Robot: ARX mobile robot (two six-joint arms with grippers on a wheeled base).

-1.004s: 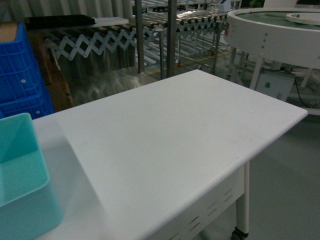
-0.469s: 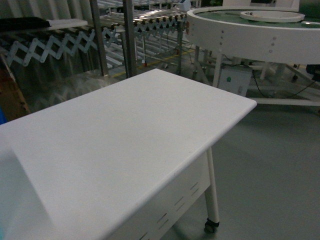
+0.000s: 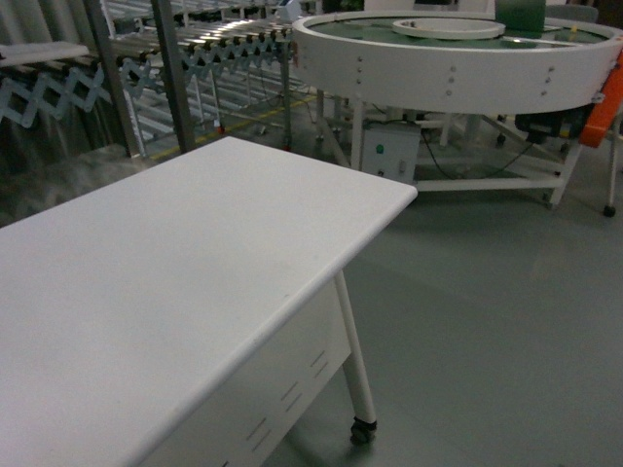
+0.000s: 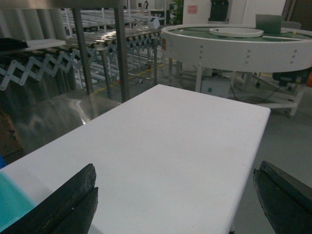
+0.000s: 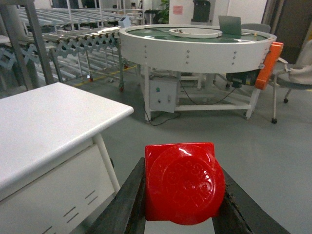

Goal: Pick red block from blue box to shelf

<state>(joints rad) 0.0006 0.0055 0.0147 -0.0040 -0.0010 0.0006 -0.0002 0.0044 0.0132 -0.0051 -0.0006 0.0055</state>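
Grey floor beside white table (image 5: 44, 117) — red block (image 5: 183, 183) clamped in right jaws — left jaws spread.

The white bench (image 3: 175, 253) has a smooth rectangular top with rounded edges, a slotted white panel under the rim and a thin white leg ending in a small caster on the grey floor (image 3: 487, 321). In the left wrist view, a sliver of the blue box (image 4: 12, 202) sits on the near left corner of the bench.
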